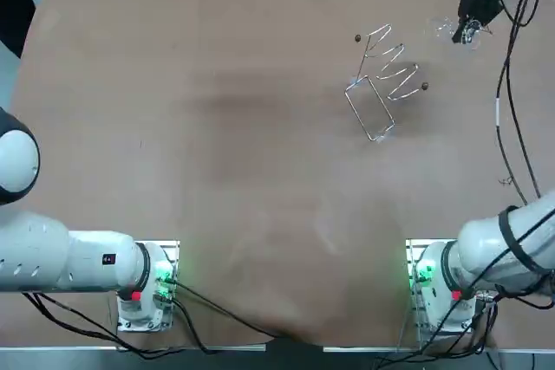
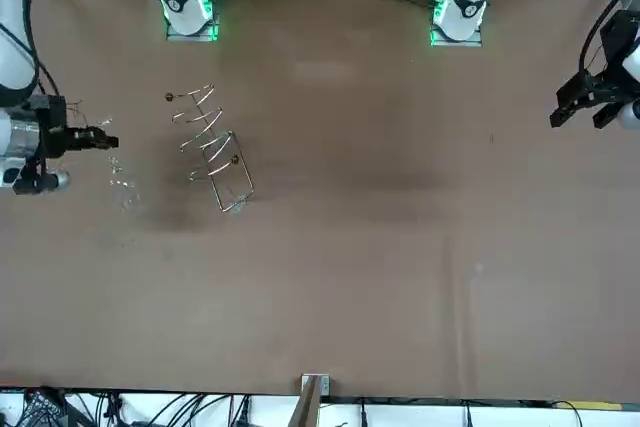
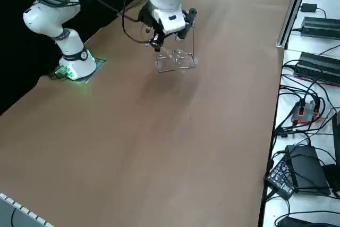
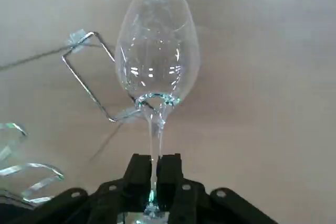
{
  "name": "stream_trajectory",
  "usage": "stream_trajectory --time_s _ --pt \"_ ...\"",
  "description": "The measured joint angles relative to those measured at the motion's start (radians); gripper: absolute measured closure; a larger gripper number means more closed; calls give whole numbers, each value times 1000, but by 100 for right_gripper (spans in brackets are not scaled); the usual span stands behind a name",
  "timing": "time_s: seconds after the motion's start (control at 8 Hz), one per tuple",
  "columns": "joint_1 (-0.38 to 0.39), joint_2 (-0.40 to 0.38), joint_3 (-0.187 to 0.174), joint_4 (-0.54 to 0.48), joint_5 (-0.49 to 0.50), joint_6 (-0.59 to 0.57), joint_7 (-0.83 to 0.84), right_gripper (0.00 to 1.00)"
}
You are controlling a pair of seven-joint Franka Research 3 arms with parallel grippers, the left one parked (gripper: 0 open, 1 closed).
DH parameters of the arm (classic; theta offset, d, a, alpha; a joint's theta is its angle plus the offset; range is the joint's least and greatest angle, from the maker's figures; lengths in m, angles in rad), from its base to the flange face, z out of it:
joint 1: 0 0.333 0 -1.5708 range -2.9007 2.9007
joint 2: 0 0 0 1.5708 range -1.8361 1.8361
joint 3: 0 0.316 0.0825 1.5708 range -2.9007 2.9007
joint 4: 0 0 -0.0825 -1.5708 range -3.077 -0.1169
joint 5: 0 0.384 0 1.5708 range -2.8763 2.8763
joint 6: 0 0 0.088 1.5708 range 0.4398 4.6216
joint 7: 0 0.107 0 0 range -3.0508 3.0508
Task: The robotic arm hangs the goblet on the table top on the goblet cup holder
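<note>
- Right gripper (image 4: 155, 170) is seen in the right wrist view clenched on the goblet (image 4: 156, 56). The thin stem (image 4: 155, 129) is pinched between the two fingers (image 4: 140, 170) at the end away from the bowl (image 4: 156, 45). The stem is judged to have been chosen as the only part narrow enough for a firm pinch, and it leaves the fragile bowl untouched. The long axis runs straight out from the fingers, with the open rim farthest from them. Wire of the goblet cup holder (image 4: 86, 80) is seen behind the bowl, and no contact between the two can be made out.
- In the top view, the right gripper (image 1: 471, 22) is found near the far right corner of the table (image 1: 217, 171). The goblet (image 1: 451, 30) shows only as faint glints just beside it, on the side toward the goblet cup holder (image 1: 381, 84). Glass and holder are apart, so the hanging is judged not yet done.
- In the front view, the right gripper (image 2: 100, 139) is placed at the picture's left edge and is aimed across at the goblet cup holder (image 2: 210, 147). Pale glints (image 2: 120, 172) between them are probably the goblet, though its tilt cannot be read there.
- In the right side view, the right gripper (image 3: 170, 31) is held above the table. The glass is overlapped by the holder's wire (image 3: 175, 65) and cannot be separated from it.
</note>
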Motion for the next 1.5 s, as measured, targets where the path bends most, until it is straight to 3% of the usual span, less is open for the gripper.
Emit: stream_trajectory --time_s 0.38,0.62,0.88,1.5 --pt "27 102 1 119 100 -60 257 89" --pt "52 129 1 155 170 -69 390 89" --pt "94 137 2 156 216 -68 479 89" --pt "153 159 2 136 226 -60 609 89"
